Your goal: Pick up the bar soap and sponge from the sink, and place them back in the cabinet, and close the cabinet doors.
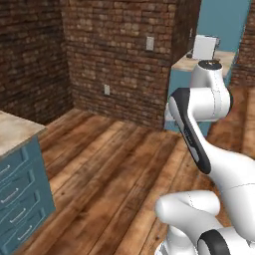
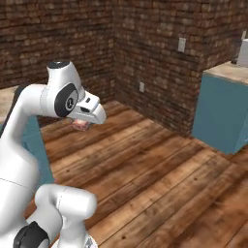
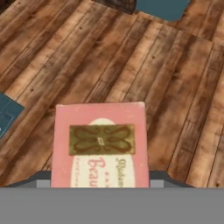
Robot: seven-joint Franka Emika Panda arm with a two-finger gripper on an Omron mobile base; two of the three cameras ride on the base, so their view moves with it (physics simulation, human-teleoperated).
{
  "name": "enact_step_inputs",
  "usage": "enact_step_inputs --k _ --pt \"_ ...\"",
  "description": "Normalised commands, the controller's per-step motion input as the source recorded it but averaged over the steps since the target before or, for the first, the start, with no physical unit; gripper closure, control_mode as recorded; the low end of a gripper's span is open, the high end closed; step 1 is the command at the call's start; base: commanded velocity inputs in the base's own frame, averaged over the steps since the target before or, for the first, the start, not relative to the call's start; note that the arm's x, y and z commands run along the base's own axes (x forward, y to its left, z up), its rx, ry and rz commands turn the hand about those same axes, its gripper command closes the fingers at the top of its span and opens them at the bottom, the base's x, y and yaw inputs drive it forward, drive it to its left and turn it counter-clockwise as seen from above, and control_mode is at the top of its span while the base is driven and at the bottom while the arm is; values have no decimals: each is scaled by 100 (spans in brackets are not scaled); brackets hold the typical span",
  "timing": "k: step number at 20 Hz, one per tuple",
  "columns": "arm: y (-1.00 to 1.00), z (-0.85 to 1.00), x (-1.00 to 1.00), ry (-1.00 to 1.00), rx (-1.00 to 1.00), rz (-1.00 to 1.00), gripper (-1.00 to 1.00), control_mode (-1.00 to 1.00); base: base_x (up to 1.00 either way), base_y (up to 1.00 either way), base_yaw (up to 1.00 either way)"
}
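Floorboards of brown wood (image 3: 131,61) lie under the white arm (image 2: 29,126), which is folded with its elbow high and hand pointing down. Its gripper (image 2: 81,125) is clamped on the pink rectangular bar soap (image 3: 99,144), at six o'clock in the hand view.

- Wooden plank floor (image 1: 114,164) fills the middle and lower frame of both base views.
- Teal drawer unit (image 1: 20,199) stands on it, lower left.
- Teal counter cabinet (image 2: 220,114) stands on it, right side.
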Motion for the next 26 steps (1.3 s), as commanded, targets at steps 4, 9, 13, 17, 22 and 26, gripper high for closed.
enact_step_inputs --k 4,9,13,17,22,26 --pt "0 0 0 0 0 0 100 100 14 -19 -54" --pt "0 0 0 0 0 0 100 100 7 -16 -56" --pt "0 0 0 0 0 0 100 100 10 -16 -57" --pt "0 0 0 0 0 0 100 100 14 -16 -57" --pt "0 0 0 0 0 0 100 100 15 -13 -58" --pt "0 0 0 0 0 0 100 100 16 -13 -58"
